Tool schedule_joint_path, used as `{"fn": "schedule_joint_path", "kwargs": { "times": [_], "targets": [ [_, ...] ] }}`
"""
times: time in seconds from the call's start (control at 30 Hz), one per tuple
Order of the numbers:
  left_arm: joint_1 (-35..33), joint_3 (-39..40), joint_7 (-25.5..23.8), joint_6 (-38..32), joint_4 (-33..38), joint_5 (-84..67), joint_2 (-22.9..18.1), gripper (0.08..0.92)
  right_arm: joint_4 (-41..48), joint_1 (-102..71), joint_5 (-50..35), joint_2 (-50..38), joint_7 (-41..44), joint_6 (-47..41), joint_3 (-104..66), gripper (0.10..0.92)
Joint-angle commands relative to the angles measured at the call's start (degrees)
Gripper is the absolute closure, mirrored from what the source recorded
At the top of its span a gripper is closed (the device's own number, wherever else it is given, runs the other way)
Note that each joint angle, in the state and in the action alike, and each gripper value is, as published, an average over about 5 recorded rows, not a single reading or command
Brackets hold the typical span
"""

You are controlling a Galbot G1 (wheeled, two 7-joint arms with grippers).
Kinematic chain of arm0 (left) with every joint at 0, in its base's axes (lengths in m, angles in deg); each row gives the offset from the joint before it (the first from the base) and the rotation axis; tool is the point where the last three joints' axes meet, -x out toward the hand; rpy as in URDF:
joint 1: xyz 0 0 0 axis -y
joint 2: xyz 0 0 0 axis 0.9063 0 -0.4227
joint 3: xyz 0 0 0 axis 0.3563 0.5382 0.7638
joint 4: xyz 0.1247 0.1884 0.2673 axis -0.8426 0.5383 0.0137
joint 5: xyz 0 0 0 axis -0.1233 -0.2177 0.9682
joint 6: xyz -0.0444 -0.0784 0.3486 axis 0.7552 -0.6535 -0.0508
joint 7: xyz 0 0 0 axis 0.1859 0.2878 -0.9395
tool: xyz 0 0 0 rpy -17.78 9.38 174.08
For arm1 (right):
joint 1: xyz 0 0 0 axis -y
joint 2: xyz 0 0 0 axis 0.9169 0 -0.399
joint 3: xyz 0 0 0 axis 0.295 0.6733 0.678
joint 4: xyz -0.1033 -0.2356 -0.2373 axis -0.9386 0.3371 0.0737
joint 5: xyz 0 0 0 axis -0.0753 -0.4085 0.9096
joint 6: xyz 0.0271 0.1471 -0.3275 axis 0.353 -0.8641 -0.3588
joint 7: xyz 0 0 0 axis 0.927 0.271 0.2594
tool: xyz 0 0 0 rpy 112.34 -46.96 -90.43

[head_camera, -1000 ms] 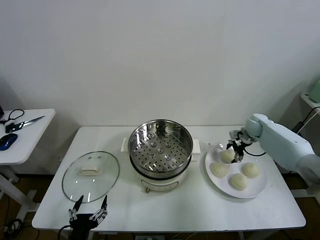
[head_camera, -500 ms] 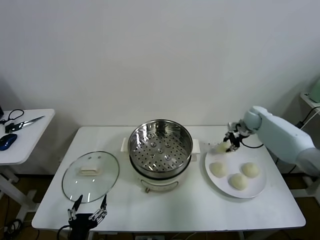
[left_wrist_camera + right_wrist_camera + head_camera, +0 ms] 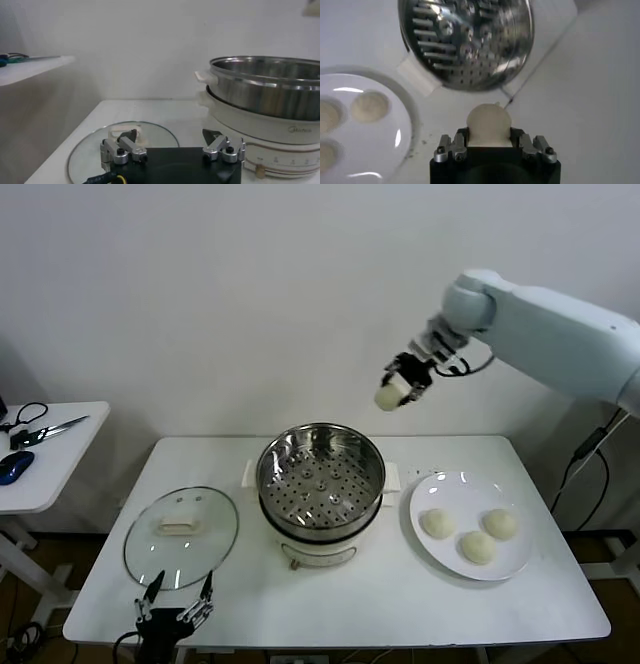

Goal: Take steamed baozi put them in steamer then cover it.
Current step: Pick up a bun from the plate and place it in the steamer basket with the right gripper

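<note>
- Right gripper [image 3: 400, 387]: raised high above the table, up and to the right of the steamer's rim. Its fingers are clamped on one steamed baozi [image 3: 389, 397]; the right wrist view shows the bun [image 3: 489, 123] seated between the two black fingertips [image 3: 451, 149], smooth, cream-white and domed.
- Steamer [image 3: 321, 479]: round, polished stainless-steel pot with a perforated tray inside, standing on a white electric base with side handles, at the middle of the table. The tray carries no bun. Seen from the right wrist, the pot [image 3: 466, 42] lies below and ahead of the held bun.
- Plate [image 3: 505, 557]: flat, white, round, on the table just right of the steamer. Three buns [image 3: 437, 523] [image 3: 477, 546] [image 3: 501, 523] rest on it, near one another; whether they touch cannot be judged from this angle.
- Cover [image 3: 181, 535]: clear glass lid with a metal rim and a cream rectangular handle, lying flat on the table left of the steamer, apart from it.
- Left gripper [image 3: 176, 615]: low at the near table edge, just in front of the cover, fingers spread apart and holding nothing. The left wrist view confirms the gap between its fingertips [image 3: 128, 136], with the cover [image 3: 90, 150] beyond.
- Table [image 3: 400, 604]: white, rectangular, smooth, matte top.
- Room: plain white wall behind; a white side table [image 3: 70, 459] to the left carries scissors [image 3: 45, 430].
</note>
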Motion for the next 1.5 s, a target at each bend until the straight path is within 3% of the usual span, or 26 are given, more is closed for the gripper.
{"fn": "schedule_joint_path", "kwargs": {
  "times": [0.03,0.17,0.5,1.0,1.13,1.3,1.4,1.5],
  "targets": [
    [0.02,-0.09,0.09,-0.06,-0.28,0.03,-0.16,0.177,-6.67,-0.64,14.00,10.45,-5.33,12.72,3.25,0.465],
    [-0.20,-0.42,0.33,-0.14,-0.05,-0.11,-0.24,0.177,-1.08,-9.36,23.48,11.19,-6.82,15.44,0.20,0.465],
    [-0.67,-0.19,0.60,-0.38,-0.09,0.40,-0.49,0.177,9.88,-23.87,37.61,11.94,-10.56,18.28,-8.62,0.465],
    [-0.53,0.44,0.57,-0.63,0.20,1.24,-1.26,0.177,17.77,-27.68,43.35,15.02,-12.56,19.05,-14.00,0.443],
    [-0.61,0.38,0.62,-0.87,0.30,1.46,-1.31,0.177,17.20,-26.62,39.46,15.14,-11.85,18.89,-12.89,0.340],
    [-0.76,0.26,0.70,-0.92,0.67,1.74,-1.41,0.177,13.81,-21.19,27.94,13.60,-8.17,16.37,-8.70,0.227],
    [-0.81,0.28,0.70,-0.83,1.00,1.90,-1.55,0.177,10.46,-13.60,14.10,11.01,-3.79,13.96,-4.23,0.206],
    [-0.82,0.48,0.70,-0.72,1.23,2.25,-1.64,0.177,5.86,-2.17,-4.89,6.90,1.24,10.49,4.95,0.203]
  ]
}}
